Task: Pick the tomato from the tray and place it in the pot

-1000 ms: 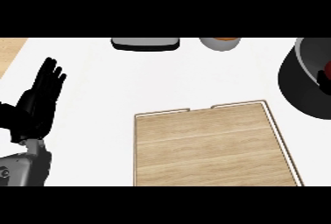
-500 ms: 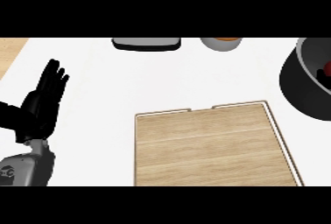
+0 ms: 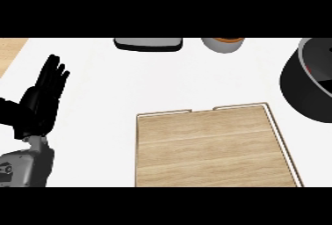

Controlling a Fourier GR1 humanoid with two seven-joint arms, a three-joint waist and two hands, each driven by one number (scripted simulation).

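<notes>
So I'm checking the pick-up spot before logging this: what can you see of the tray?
The tray is a flat rectangle with a light wood-grain surface and a thin pale raised rim, which has a small gap in the middle of its far edge. It lies flat on the white counter, lower centre of view, its near edge cut off. Nothing shows on it; no hand touches it.

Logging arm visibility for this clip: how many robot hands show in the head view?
2. The left hand rests open, fingers up, near the view's left edge beside the wooden tray. The right hand is mostly out of view, with bits of its fingers showing in the pot.

White counter [image 3: 194,83] — wood strip [image 3: 12,48] left
</notes>
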